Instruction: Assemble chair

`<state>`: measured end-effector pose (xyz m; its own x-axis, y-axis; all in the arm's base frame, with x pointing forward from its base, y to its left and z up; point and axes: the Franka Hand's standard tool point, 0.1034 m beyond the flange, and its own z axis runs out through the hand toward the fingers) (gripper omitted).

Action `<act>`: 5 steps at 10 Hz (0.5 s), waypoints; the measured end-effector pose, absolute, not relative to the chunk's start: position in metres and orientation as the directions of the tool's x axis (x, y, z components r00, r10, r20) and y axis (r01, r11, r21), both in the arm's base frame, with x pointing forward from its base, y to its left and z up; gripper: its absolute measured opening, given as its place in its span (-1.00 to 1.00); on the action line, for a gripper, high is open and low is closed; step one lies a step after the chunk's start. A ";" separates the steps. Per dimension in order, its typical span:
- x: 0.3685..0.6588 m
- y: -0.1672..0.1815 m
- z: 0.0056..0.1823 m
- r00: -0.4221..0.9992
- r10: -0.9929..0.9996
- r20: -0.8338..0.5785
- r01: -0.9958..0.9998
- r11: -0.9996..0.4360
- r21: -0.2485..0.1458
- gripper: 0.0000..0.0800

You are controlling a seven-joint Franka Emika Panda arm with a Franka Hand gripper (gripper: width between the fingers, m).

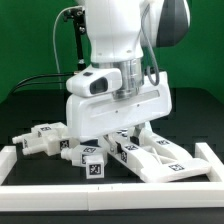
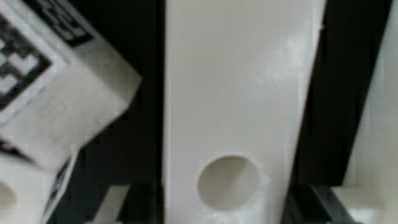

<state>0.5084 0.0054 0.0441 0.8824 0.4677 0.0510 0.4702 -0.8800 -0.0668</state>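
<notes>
In the exterior view my gripper (image 1: 118, 134) hangs low over a cluster of white chair parts; the fingers and the part between them show below its wide white hand. Loose tagged parts lie around it: a block (image 1: 45, 138) toward the exterior view's left, a small cube (image 1: 92, 161) in front, and a flat panel (image 1: 160, 155) toward the right. In the wrist view a long white piece (image 2: 240, 90) with a round hole runs between my fingers (image 2: 121, 205). The gripper (image 2: 231, 206) is closed on the piece. A tagged block (image 2: 45, 85) lies beside it.
White border rails frame the black table: one along the front (image 1: 110, 196), one at the exterior view's left (image 1: 15, 160) and one at the right (image 1: 212, 160). The parts lie packed close together under the hand.
</notes>
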 end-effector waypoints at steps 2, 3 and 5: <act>0.512 0.009 0.081 0.871 0.489 0.038 0.491 -0.867 -0.086 -0.26; 0.514 0.013 0.091 0.844 0.533 0.058 0.536 -0.841 -0.074 -0.26; 0.513 0.015 0.083 0.761 0.641 0.100 0.646 -0.763 -0.029 -0.26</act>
<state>0.5135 0.0149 0.0833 0.7612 0.6408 0.0997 0.6460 -0.7628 -0.0288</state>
